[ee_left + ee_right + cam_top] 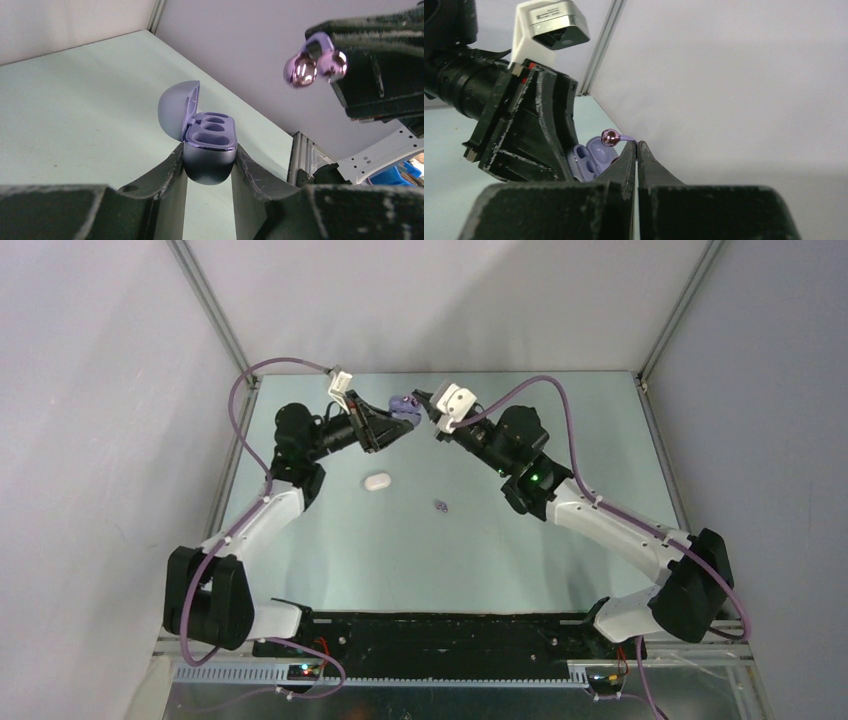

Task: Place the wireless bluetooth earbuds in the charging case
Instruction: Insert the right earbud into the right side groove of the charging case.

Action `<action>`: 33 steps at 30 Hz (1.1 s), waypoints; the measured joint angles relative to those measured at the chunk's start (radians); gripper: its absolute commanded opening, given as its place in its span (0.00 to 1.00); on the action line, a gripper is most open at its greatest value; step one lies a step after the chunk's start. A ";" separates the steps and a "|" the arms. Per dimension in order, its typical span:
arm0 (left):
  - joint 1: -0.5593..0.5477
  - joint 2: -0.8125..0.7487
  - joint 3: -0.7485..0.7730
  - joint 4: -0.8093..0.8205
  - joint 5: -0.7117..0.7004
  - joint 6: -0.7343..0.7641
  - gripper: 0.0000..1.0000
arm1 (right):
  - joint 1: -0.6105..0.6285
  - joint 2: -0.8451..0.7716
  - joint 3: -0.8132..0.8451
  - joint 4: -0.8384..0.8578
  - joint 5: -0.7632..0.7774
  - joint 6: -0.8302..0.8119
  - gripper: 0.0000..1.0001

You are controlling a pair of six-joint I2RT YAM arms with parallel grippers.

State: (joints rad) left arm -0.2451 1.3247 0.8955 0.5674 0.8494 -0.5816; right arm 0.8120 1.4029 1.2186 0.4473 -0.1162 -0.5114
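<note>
My left gripper [209, 150] is shut on the base of a purple charging case [210, 145], held above the far middle of the table [330, 540]. Its lid stands open and both sockets are bare. My right gripper [637, 145] is shut on a shiny purple earbud [611, 137], pinched by its thin band at the fingertips. The earbud [312, 65] hangs just above and to the right of the case, not touching it. From above, the case [404, 405] sits between the two grippers. A second purple earbud [441, 505] lies on the table.
A closed white pebble-like case [377, 481] lies on the table below the left gripper. The back wall and metal frame posts stand close behind both grippers.
</note>
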 measured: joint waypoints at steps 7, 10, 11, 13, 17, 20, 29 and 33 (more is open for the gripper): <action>0.000 -0.030 0.000 0.014 -0.012 -0.016 0.00 | 0.038 0.015 -0.018 0.015 0.014 -0.081 0.00; -0.001 -0.048 0.000 0.027 -0.018 -0.020 0.00 | 0.042 0.022 -0.021 0.016 0.030 -0.107 0.00; -0.002 -0.057 0.000 0.033 -0.019 -0.020 0.00 | 0.043 0.025 -0.022 0.018 0.039 -0.119 0.00; -0.002 -0.074 -0.005 0.040 -0.018 -0.016 0.00 | 0.048 0.029 -0.022 0.033 0.051 -0.142 0.00; -0.002 -0.102 -0.028 0.065 -0.011 -0.011 0.00 | 0.064 0.030 -0.022 0.045 0.067 -0.171 0.00; -0.002 -0.103 -0.034 0.077 -0.007 -0.005 0.00 | 0.069 0.031 -0.022 0.044 0.071 -0.184 0.00; -0.002 -0.103 -0.034 0.104 -0.017 -0.002 0.00 | 0.068 0.034 -0.022 0.036 0.076 -0.207 0.00; -0.002 -0.103 -0.034 0.104 -0.032 -0.004 0.00 | 0.068 0.034 -0.022 0.035 0.076 -0.208 0.00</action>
State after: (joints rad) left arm -0.2466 1.2213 0.8619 0.6716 0.8177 -0.5858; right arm 0.8795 1.4364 1.1969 0.4824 -0.0406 -0.7197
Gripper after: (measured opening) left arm 0.371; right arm 0.009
